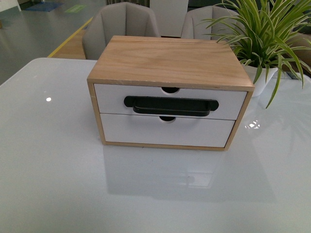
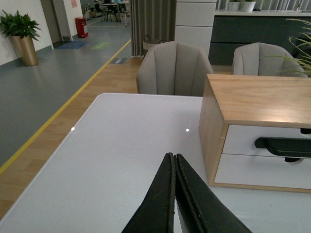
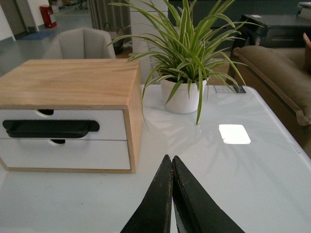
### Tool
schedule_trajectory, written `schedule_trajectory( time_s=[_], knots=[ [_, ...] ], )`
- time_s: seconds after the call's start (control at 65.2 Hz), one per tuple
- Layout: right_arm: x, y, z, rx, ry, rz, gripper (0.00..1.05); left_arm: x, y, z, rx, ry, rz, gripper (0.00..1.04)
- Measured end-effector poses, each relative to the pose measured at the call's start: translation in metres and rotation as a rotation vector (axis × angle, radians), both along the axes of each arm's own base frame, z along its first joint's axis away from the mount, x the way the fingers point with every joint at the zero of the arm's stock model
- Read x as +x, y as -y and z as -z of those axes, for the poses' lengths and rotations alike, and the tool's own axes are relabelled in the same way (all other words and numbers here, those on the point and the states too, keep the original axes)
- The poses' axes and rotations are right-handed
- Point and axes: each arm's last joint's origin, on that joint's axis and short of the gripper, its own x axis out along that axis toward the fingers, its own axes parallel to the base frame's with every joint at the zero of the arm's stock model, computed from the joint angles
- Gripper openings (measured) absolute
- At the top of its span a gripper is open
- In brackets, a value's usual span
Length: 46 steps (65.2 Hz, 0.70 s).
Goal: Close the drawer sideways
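A light-wood cabinet (image 1: 170, 60) stands on the white table (image 1: 48, 170). Its upper drawer (image 1: 112, 99) has a white front, a long black bar handle (image 1: 170, 106) and a semicircular notch in its top edge; its front sits flush with the cabinet frame. It also shows in the left wrist view (image 2: 243, 138) and the right wrist view (image 3: 109, 124). Neither gripper shows in the front view. My left gripper (image 2: 172, 156) is shut and empty above the table, left of the cabinet. My right gripper (image 3: 171, 158) is shut and empty, right of the cabinet.
A plain white lower drawer (image 1: 165, 131) sits under the handled one. A potted spider plant (image 1: 262, 39) stands at the cabinet's back right. Two grey chairs (image 1: 121, 26) stand behind the table. A grey floor with a yellow line (image 2: 63, 104) lies to the left.
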Motion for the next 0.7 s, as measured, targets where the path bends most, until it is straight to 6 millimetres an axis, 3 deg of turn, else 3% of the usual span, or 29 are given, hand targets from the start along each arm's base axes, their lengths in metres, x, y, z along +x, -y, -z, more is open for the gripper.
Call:
schedule_trajectory(
  time_s=[0.107, 0.383, 0.705],
  knots=[
    [-0.0002, 0.0, 0.0001, 0.0, 0.0, 0.0, 0.02, -0.009, 0.0, 0.0028, 0.0, -0.008, 0.0, 0.02],
    [-0.0003, 0.0, 0.0, -0.001, 0.001, 0.0, 0.03, -0.0097, 0.0, 0.0024, -0.001, -0.002, 0.0, 0.03],
    [-0.0003, 0.0, 0.0, 0.0, 0.001, 0.0, 0.69, -0.0097, 0.0, 0.0024, 0.0, -0.002, 0.0, 0.7]
  ],
)
